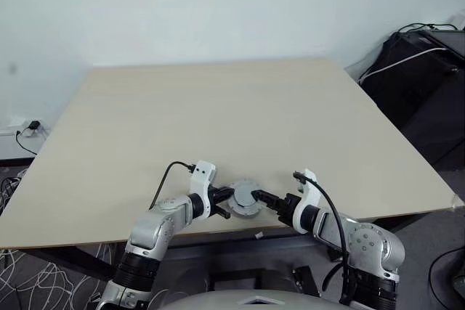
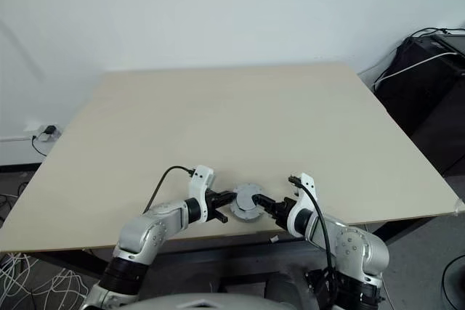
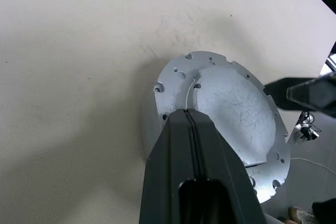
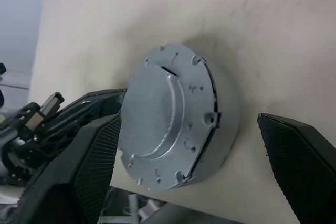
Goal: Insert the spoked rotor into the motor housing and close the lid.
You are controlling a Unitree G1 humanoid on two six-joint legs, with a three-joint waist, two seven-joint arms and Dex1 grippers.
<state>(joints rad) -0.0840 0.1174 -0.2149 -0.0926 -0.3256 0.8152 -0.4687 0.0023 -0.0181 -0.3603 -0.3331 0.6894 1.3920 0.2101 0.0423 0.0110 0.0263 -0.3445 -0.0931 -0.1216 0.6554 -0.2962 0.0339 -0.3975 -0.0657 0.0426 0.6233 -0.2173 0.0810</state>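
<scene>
Motor housing (image 1: 245, 199) sat at the near edge of the table (image 1: 232, 114), between the two grippers, and already looked like one closed silver drum: flat lid (image 4: 157, 129) on top with a raised curved step and small holes round the rim, a dark seam under the lid on one side. No rotor or copper windings visible, so my read was the rotor was inside and only seating the lid was left, if anything. Left gripper (image 3: 190, 120) had its fingers clenched together with nothing between them, tip resting at the lid's rim or just over it; couldn't tell whether it was actually pressing. Right gripper (image 4: 191, 150) was spread wide, one finger (image 4: 97, 158) near the drum wall, the other finger (image 4: 302, 161) well clear of it, so it straddled the drum without gripping. Handling judgement: looked like cast or machined metal, so rigid, dense for its size, not fragile. Bare smooth wall could slip under rubber pads. It sat close to the table edge, so a sideways shove could send it off. Best hold would be across the side wall below the seam, opposite sides, keeping pads off the lid so it could still settle. Pushing down on the flat middle of the lid looked safer than at the rim, which could tip it.
</scene>
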